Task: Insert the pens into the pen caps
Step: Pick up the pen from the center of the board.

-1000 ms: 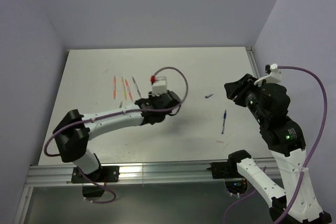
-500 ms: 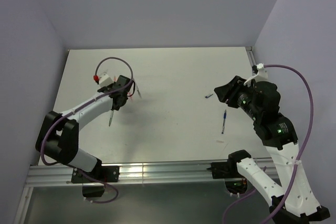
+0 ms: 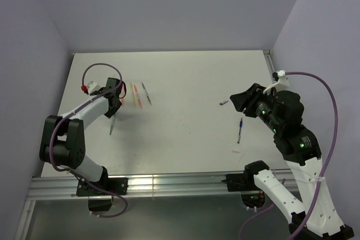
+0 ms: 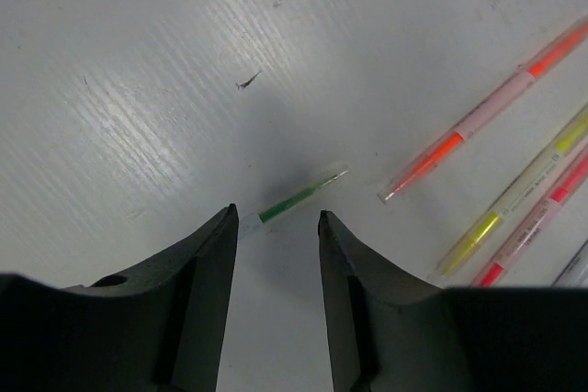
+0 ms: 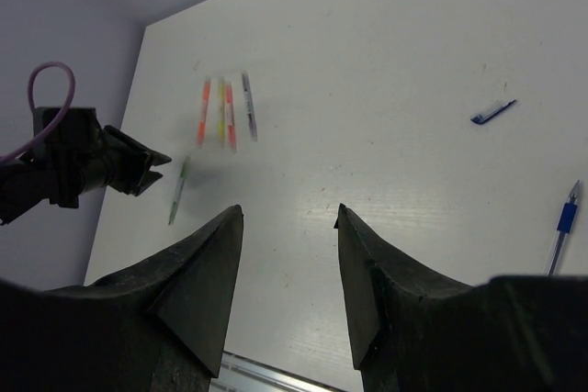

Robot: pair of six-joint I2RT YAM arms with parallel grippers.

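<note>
A green-clear pen (image 4: 296,198) lies flat on the table just beyond my left gripper (image 4: 276,218), which is open and holds nothing. To its right lie an orange pen (image 4: 469,124), a yellow pen (image 4: 513,201), a red-pink pen (image 4: 542,218) and the tip of a grey pen (image 4: 574,270). From above, the left gripper (image 3: 115,107) hovers over the green pen (image 3: 111,126). My right gripper (image 3: 234,100) is open and empty, raised near a dark blue cap (image 3: 224,103) and a blue pen (image 3: 240,130). The right wrist view shows that cap (image 5: 492,112) and that pen (image 5: 562,225).
A small pale cap (image 3: 235,151) lies near the front, below the blue pen. The row of pens (image 3: 135,94) sits at the back left. Purple walls close the table on the left, back and right; a metal rail (image 3: 169,185) runs along the near edge.
My left gripper swung from the table's middle to the far left. The green-clear pen now lies on the table beside the row. My right gripper shifted slightly left.
</note>
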